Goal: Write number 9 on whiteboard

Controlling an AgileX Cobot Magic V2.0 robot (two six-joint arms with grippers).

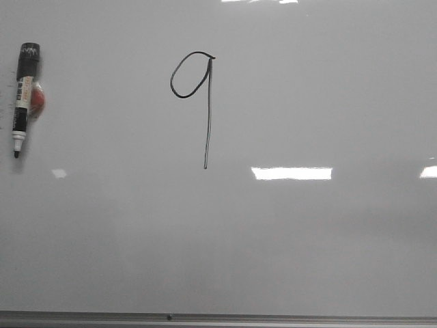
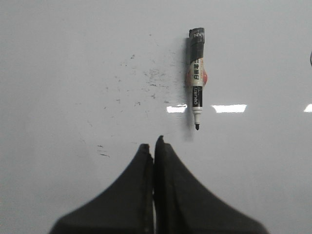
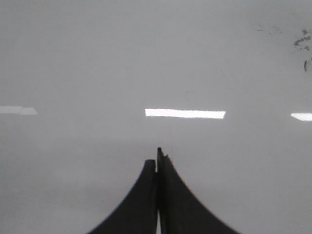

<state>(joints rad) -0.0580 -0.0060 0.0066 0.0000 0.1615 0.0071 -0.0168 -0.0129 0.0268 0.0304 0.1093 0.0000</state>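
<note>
- Number 9 (image 1: 198, 96) drawn upper centre on the whiteboard (image 1: 307, 246); loop on top, stem running straight down; looks finished.
- Marker (image 1: 24, 96) lies uncapped well left of the figure, long axis parallel to the stem, tip down.
- Left tool (image 2: 155, 144) nearer the marker, closed, empty.
- Right tool (image 3: 158, 155) closed, empty.

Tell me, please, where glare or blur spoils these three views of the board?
Front view: bright light reflections on the whiteboard sit right of the number 9, which stays sharp. Left wrist view: a glare bar touches the marker; left gripper dark. Right wrist view: soft, hazy, one strong glare bar above the right gripper.
</note>
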